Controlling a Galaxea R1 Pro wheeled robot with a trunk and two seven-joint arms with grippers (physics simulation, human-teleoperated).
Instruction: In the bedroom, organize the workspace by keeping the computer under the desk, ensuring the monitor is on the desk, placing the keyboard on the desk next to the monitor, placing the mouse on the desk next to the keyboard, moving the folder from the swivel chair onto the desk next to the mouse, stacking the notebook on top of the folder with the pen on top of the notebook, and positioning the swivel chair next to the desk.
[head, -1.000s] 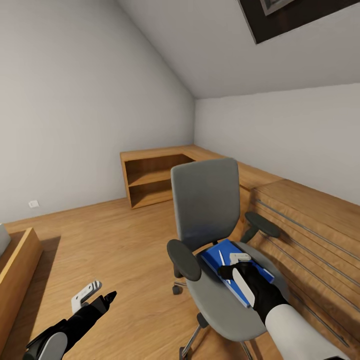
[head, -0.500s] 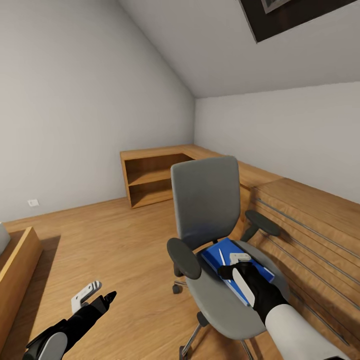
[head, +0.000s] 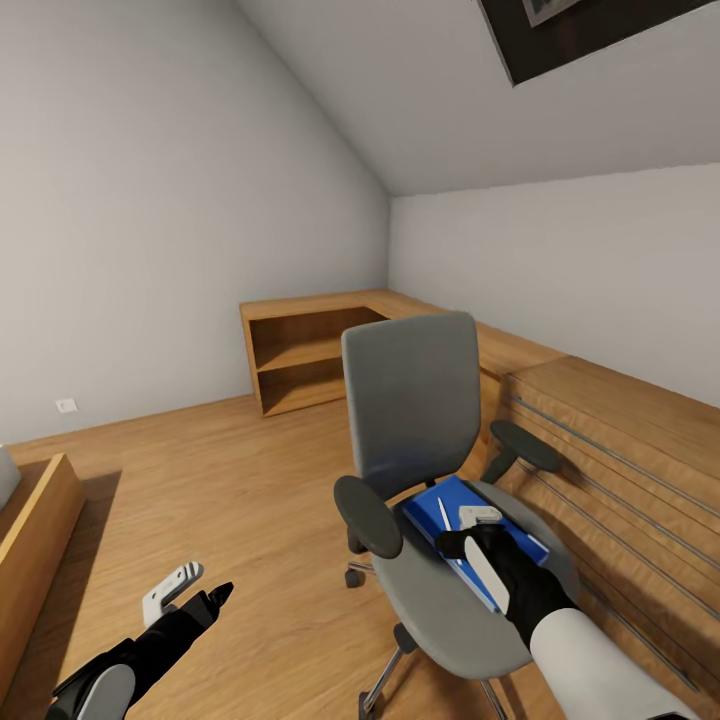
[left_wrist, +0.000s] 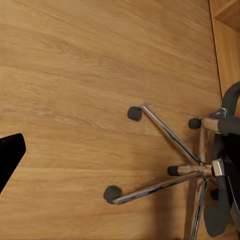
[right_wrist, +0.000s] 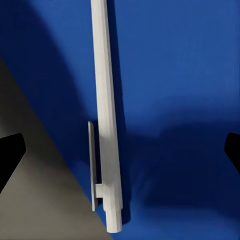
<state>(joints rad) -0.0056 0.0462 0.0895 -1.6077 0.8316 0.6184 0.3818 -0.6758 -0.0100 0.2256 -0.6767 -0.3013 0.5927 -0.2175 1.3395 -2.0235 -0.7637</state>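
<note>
The grey swivel chair (head: 410, 400) stands in the middle of the head view with its back to the far wall. A flat blue folder (head: 430, 512) lies on its seat, and the thin white pen (head: 442, 515) lies on top of it. I cannot tell whether a notebook is part of the blue stack. My right gripper (head: 465, 530) hangs open just above the blue cover. In the right wrist view the pen (right_wrist: 107, 125) lies between its dark fingertips (right_wrist: 11, 155) on the blue folder (right_wrist: 180, 75). My left gripper (head: 205, 582) is open and empty, low above the floor left of the chair.
A low wooden shelf unit (head: 300, 360) fills the far corner and runs on into a slatted wooden counter (head: 620, 450) right of the chair. A wooden bed frame edge (head: 35, 530) is at the left. The chair's chrome star base (left_wrist: 190, 170) and casters spread over the wood floor (left_wrist: 75, 75).
</note>
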